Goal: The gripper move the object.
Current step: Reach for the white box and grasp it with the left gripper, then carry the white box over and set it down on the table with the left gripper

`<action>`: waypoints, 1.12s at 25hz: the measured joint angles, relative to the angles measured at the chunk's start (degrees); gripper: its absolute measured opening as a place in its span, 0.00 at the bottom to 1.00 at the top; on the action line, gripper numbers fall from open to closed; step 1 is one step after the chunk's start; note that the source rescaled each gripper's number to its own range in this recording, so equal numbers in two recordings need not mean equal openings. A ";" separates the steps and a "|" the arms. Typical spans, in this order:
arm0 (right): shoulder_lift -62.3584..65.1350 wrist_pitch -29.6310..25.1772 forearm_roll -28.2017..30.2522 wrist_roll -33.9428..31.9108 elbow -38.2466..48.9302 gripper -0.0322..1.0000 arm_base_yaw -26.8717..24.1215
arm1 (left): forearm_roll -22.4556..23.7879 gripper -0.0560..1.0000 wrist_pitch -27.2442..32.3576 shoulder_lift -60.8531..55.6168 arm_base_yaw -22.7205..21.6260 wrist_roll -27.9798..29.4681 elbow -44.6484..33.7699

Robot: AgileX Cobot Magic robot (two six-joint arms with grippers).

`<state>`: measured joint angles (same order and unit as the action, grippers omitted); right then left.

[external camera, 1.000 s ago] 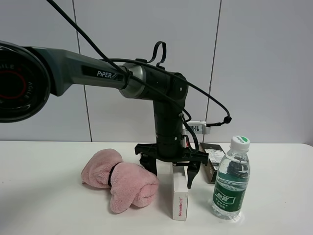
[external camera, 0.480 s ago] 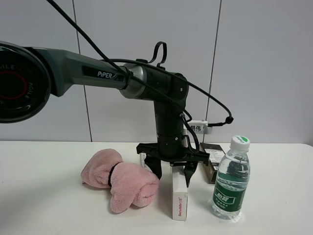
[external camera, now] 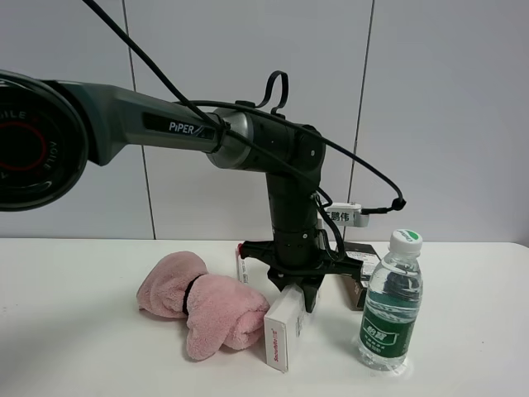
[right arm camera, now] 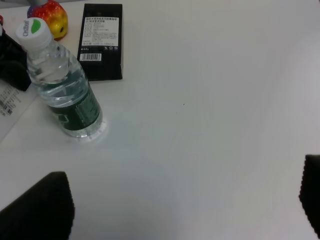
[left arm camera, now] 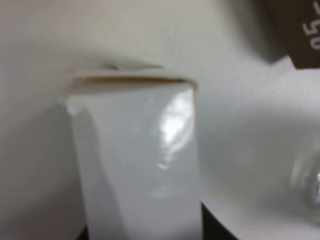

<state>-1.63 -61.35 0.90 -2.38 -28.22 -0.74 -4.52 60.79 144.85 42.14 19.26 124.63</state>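
My left gripper, a black claw on the dark grey PiPER arm, points down and is shut on the far end of the long white box. The box is tilted, its red-lettered near end low over the table beside the pink towel. In the left wrist view the white box fills the middle, blurred. My right gripper is open and empty over bare table; it does not show in the exterior view.
A rolled pink towel lies left of the box. A water bottle stands right of it, also in the right wrist view. A dark box lies behind the bottle, with a red-yellow toy beyond.
The left gripper's jaws have closed from wide open onto the white box. The box has tilted and its near end has swung left toward the towel.
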 joint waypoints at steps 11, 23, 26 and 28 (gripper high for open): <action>0.00 0.00 0.00 0.00 0.00 1.00 0.00 | -1.27 0.05 3.04 0.51 0.06 -0.20 8.21; 0.00 0.00 0.00 0.00 0.00 1.00 0.00 | 0.93 0.05 8.97 0.55 0.06 -3.96 23.38; 0.00 0.00 0.00 0.00 0.00 1.00 0.00 | 1.01 0.05 8.92 -0.34 0.06 -5.35 26.47; 0.00 0.00 0.00 0.00 0.00 1.00 0.00 | 1.08 0.05 9.03 -1.81 -0.16 -6.33 26.77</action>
<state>-1.63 -61.35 0.90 -2.38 -28.22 -0.74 -3.44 69.82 143.03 41.99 12.93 151.40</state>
